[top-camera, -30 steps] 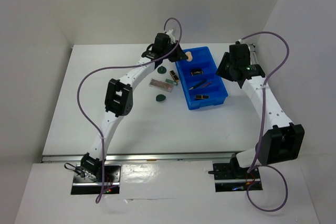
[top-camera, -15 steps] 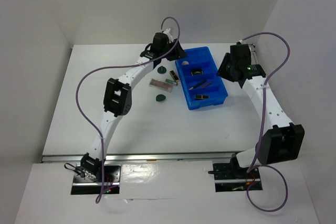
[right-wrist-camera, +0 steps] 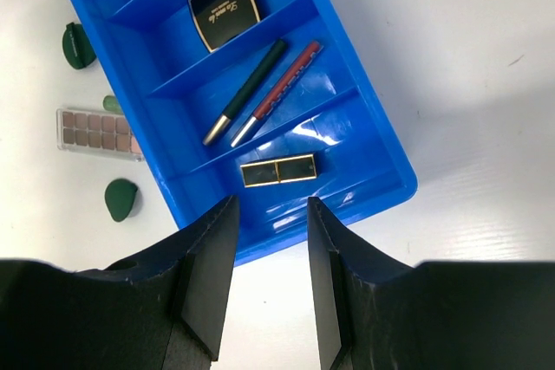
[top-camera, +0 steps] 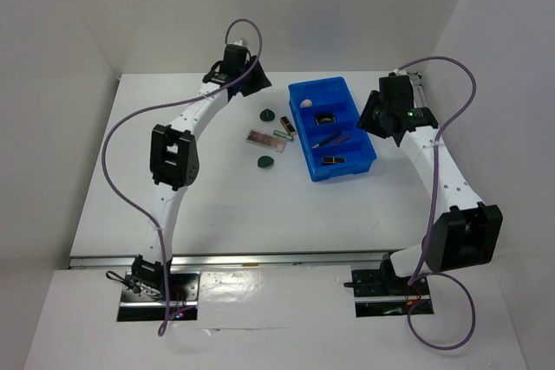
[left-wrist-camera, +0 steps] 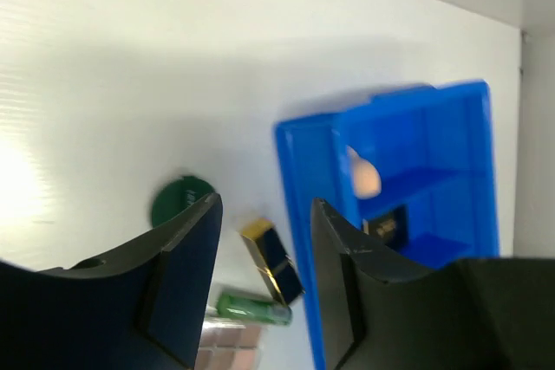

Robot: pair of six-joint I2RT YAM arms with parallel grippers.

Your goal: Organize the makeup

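My left gripper (top-camera: 245,82) is open and empty, high over the table left of the blue tray (top-camera: 364,155); in its wrist view the gripper (left-wrist-camera: 264,214) hangs above a dark green round compact (left-wrist-camera: 182,199) and a black-and-gold lipstick (left-wrist-camera: 273,260). The peach sponge (top-camera: 306,105) lies in the tray's far compartment. A dark square compact (right-wrist-camera: 224,9), two slim pencils (right-wrist-camera: 277,93) and a second lipstick (right-wrist-camera: 278,170) fill the other compartments. My right gripper (right-wrist-camera: 270,205) is open and empty above the tray's near end. The palette (top-camera: 263,137) lies on the table.
A second dark green compact (top-camera: 267,162) lies nearer the arms, left of the tray. A small green tube (left-wrist-camera: 253,309) rests against the palette. White walls close the table at the back and on both sides.
The peach sponge, earlier at my left gripper's tip, now lies in the tray's far compartment. My left arm has swung left, away from the tray. The right arm has not moved.
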